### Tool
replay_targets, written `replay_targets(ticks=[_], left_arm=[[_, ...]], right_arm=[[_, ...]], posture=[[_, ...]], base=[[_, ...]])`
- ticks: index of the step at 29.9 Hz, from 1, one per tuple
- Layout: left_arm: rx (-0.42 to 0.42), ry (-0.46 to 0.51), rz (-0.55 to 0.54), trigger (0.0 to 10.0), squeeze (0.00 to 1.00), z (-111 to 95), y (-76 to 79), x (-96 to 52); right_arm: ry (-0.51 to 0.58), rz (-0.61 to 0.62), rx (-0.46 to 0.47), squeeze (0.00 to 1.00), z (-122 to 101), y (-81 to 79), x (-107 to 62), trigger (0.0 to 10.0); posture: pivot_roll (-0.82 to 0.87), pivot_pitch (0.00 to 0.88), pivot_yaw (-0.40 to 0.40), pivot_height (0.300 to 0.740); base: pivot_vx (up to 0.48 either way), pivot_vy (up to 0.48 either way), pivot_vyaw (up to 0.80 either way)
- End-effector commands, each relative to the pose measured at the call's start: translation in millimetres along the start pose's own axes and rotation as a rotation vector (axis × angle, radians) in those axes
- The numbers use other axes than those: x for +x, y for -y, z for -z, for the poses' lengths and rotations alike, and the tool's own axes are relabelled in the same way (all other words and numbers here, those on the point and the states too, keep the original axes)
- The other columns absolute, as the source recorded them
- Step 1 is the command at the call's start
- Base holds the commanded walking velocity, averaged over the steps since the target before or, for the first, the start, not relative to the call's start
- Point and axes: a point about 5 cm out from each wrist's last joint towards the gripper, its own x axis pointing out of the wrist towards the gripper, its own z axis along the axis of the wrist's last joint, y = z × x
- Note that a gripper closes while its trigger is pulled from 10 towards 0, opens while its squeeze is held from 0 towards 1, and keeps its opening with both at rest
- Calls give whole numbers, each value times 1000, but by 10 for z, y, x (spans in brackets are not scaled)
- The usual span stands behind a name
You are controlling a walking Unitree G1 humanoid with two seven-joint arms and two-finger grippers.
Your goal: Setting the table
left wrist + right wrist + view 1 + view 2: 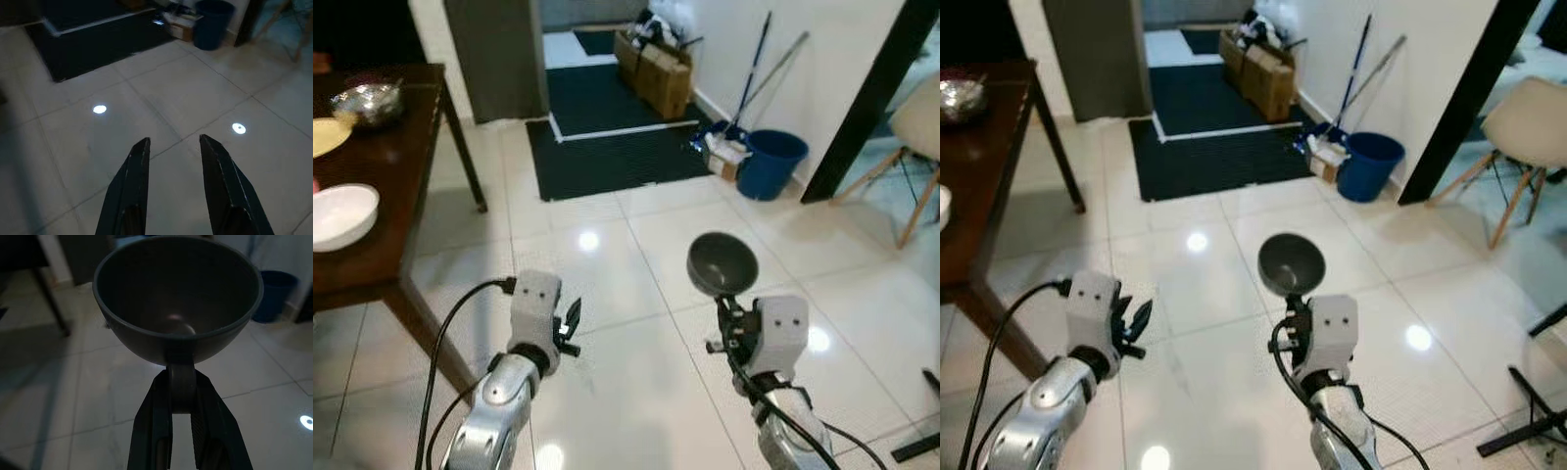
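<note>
- While the right pincer [724, 305] grips a grey bowl [722, 262] by its stub, upright above the floor [636, 245].
- Left pincer [171, 147] is narrowly parted, holding nothing.
- Tabletop [382, 147] carries 1 white bowl [340, 215].

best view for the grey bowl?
Right wrist view: the grey bowl is close up, its stub pinched in the right claw. Both eye views show it small, held above the floor.

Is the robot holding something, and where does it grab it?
Yes. Its right hand holds a dark grey bowl, pinching its stub. The left hand is open and holds nothing.
</note>
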Motion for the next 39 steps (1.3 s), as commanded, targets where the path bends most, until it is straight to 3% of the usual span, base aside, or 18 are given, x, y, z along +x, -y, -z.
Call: replay_targets(ticks=[1,12,16,25,39], left_arm=[[-1,-15,30,10000,0,45,62,4],[6,-20,30,10000,0,48,40,10],[7,-22,24,10000,0,54,25,9],[14,-27,4,10000,0,62,-45,10],[19,-27,-3,10000,0,48,-71,13]], right_arm=[[-2,32,1,0,12,78,-40,10000],[1,46,10,0,16,92,-37,10000],[4,46,17,0,7,91,-27,10000],[34,23,139,0,-80,4,34,10000],[32,5,150,0,-83,-21,32,10000]], posture=[[-16,130,84,740],[-11,131,89,740],[-10,130,92,740],[3,128,99,740],[25,143,91,740]], base=[[480,0,-763],[480,0,-732],[480,0,0],[480,0,0],[480,0,0]])
